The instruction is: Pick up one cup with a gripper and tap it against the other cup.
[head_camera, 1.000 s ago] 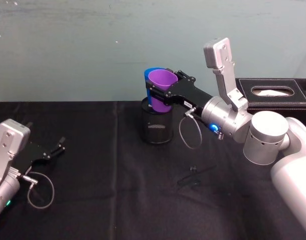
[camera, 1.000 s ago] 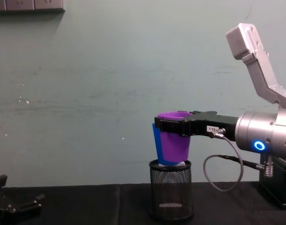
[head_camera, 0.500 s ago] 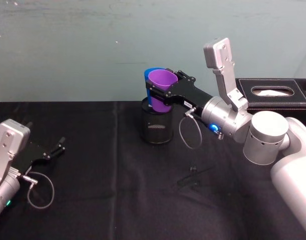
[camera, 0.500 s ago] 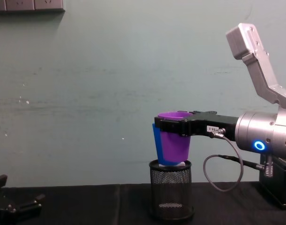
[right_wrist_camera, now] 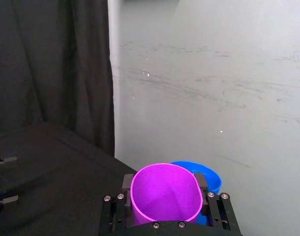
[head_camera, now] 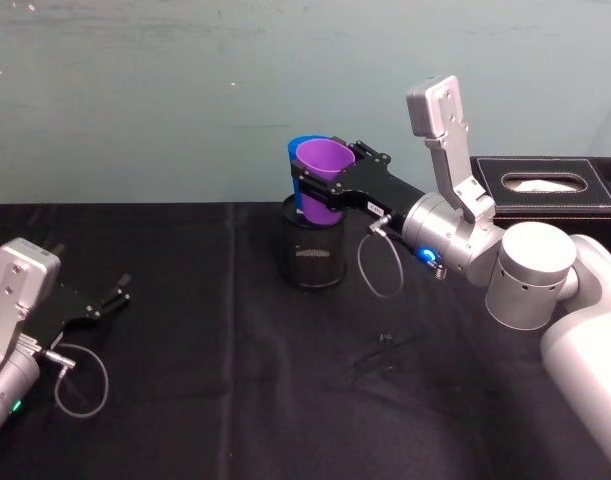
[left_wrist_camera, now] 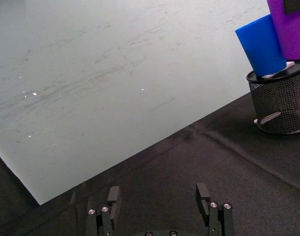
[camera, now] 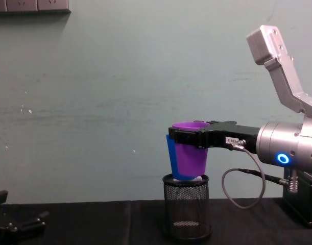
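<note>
At the far left, the left claw (head_camera: 115, 295) rests low on the black surface (head_camera: 225, 390), well apart from the cups. Its 2 fingers (left_wrist_camera: 113, 195) are spread wide with nothing between them.

Near the middle of the surface, toward the wall, stands a black mesh holder (head_camera: 310, 255). The blue cup (head_camera: 298, 148) sits on top of it, leaning a little, with its whole body above the mesh rim.

Just to its right, the purple cup (camera: 190, 161) hangs upright in the air. Its base is level with the holder's rim and its side looks to touch the blue cup.

The right claw (head_camera: 323, 188) reaches in from the right, closed on the purple cup just below the rim, 1 finger on each side.

A black tissue box (head_camera: 545, 185) sits at the far right.
</note>
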You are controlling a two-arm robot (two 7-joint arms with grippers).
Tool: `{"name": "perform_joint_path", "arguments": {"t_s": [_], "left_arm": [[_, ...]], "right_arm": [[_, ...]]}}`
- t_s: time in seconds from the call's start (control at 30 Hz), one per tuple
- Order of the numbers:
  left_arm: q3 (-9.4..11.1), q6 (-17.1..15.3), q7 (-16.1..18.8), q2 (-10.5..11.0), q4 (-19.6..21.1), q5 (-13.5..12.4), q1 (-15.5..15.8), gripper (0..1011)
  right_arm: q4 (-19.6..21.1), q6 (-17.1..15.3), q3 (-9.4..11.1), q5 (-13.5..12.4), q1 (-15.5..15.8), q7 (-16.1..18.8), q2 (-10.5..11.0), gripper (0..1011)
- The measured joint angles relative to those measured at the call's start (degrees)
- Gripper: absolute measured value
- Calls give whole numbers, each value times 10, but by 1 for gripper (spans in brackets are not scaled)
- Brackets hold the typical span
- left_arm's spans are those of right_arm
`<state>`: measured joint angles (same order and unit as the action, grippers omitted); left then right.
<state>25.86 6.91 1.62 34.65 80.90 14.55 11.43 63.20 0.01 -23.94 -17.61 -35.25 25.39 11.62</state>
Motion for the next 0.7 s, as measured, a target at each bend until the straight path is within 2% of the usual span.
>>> {"name": "perform_joint_path", "arguments": {"t_s": [0.7], "left_arm": [[0,0,0,0,0,0,0,1000]], "right_arm": [[0,0,0,0,0,0,0,752]]}}
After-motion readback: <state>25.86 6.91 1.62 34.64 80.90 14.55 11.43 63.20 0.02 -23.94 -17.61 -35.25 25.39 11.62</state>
